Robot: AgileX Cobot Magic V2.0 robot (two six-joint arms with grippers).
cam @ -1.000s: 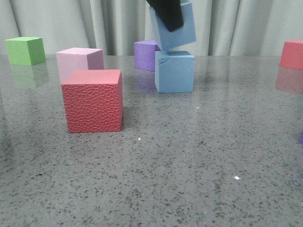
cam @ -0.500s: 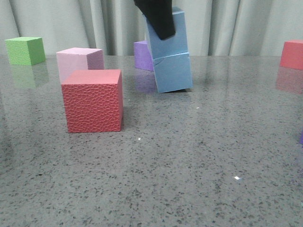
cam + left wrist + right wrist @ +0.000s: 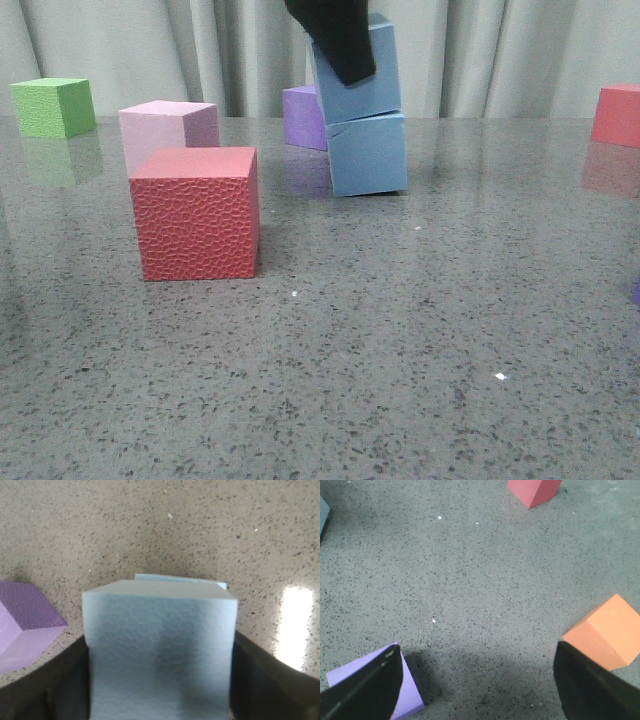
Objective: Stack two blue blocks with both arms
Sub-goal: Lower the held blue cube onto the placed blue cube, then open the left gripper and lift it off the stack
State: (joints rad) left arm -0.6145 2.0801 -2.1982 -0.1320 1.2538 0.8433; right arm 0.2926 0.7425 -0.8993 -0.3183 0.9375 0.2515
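Two sky-blue blocks stand as a stack at the back middle of the table. The lower blue block (image 3: 368, 155) sits on the table. The upper blue block (image 3: 358, 80) rests on it, slightly tilted and offset. My left gripper (image 3: 335, 35) is opening around the upper block from above. In the left wrist view the upper block (image 3: 160, 645) fills the space between the black fingers (image 3: 55, 680), and an edge of the lower block (image 3: 180, 579) shows beyond it. My right gripper (image 3: 477, 680) is open and empty above bare table.
A red textured cube (image 3: 196, 212), a pale pink cube (image 3: 165, 125) and a green cube (image 3: 53, 106) stand on the left. A purple cube (image 3: 303, 115) is just behind the stack. By the right gripper are a lilac cube (image 3: 410, 695) and an orange cube (image 3: 605, 635).
My left gripper has brought the upper blue block down and left onto the lower one. The lower block tipped and shifted slightly, and has settled nearly flat.
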